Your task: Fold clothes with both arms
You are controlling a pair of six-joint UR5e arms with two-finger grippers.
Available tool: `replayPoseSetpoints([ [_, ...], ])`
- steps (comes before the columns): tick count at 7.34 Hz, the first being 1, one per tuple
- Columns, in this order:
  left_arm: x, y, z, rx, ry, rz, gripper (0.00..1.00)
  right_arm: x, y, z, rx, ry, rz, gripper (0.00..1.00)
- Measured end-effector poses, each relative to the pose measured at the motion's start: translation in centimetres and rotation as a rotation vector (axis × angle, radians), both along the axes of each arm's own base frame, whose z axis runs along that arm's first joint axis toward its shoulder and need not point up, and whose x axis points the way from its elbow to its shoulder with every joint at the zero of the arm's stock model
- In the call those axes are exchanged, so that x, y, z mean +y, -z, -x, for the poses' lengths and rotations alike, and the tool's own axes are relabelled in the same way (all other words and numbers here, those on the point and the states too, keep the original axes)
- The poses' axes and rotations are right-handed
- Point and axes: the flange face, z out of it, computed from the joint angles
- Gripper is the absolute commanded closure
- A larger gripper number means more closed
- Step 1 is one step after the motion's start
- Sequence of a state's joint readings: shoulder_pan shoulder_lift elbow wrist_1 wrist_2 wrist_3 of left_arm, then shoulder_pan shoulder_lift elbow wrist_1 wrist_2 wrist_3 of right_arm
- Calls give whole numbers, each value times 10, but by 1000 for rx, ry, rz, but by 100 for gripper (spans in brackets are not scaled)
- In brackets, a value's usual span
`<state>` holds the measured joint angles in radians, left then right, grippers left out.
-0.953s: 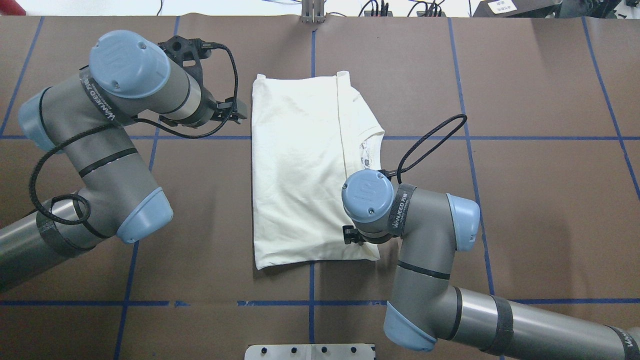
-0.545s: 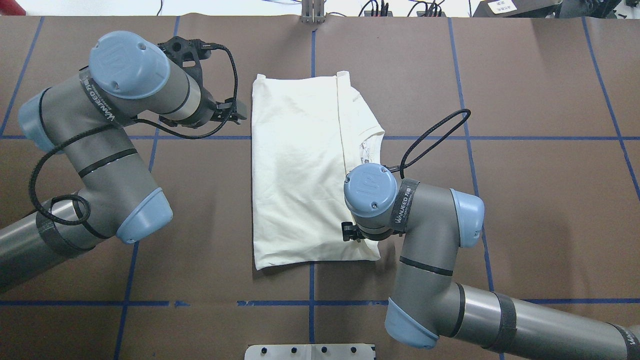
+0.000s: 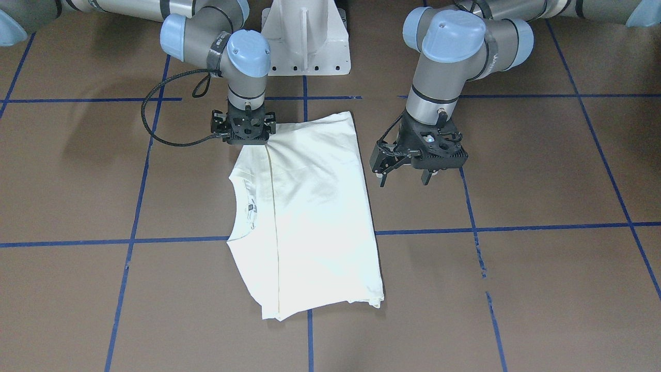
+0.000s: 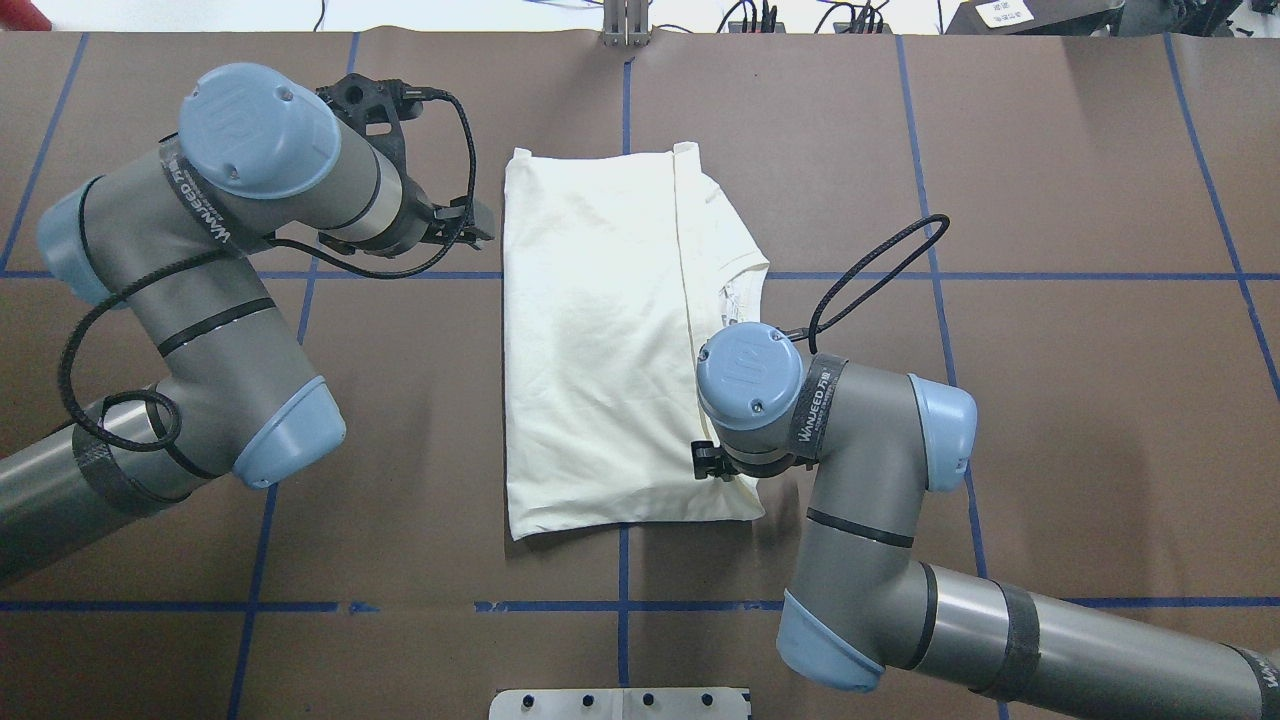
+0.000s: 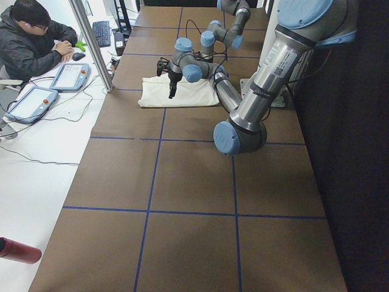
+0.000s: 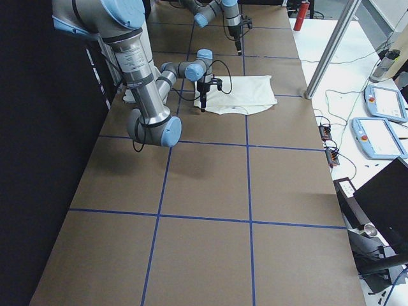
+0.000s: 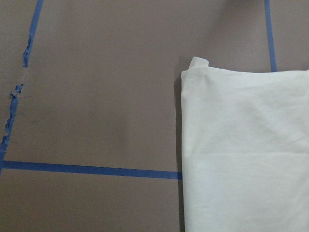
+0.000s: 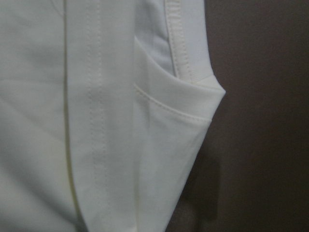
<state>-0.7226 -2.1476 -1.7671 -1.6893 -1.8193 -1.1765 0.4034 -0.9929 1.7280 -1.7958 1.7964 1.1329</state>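
The clothes are one cream-white shirt (image 4: 600,350), folded lengthwise and lying flat mid-table with its plain side up (image 3: 315,206). Its neckline faces the right arm's side. My right gripper (image 3: 245,133) points straight down over the shirt's corner nearest the robot (image 4: 708,462). Its fingers are hidden under its body, and the right wrist view shows only that hemmed corner (image 8: 193,111) from very close. My left gripper (image 3: 404,178) hangs beside the shirt's other long edge (image 4: 480,228), fingers spread and holding nothing. The left wrist view shows a far shirt corner (image 7: 198,65).
Blue tape lines (image 4: 620,575) grid the brown table. The white pedestal base (image 3: 304,41) stands at the robot's side. A person (image 5: 30,42) sits at a desk past the far edge, by teach pendants (image 6: 382,137) and a metal post (image 5: 91,42). A red bottle (image 5: 18,250) lies off the table.
The right arm's wrist has shifted slightly toward the far right above the shirt's near corner, and that corner has edged right a little. The left arm has stayed still.
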Motion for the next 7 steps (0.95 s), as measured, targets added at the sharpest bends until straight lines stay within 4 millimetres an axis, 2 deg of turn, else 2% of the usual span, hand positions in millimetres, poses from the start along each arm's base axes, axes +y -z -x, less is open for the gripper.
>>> replayPoseSetpoints([
  [2, 0, 1, 0, 1, 0, -1, 0, -4, -12, -7, 14, -3, 1, 0],
  [5, 0, 3, 0, 13, -1, -11, 0, -9, -28, -44, 16, 5, -21, 0],
  [7, 0, 4, 0, 16, -1, -15, 0, -17, -15, -60, -16, -3, -39, 0],
])
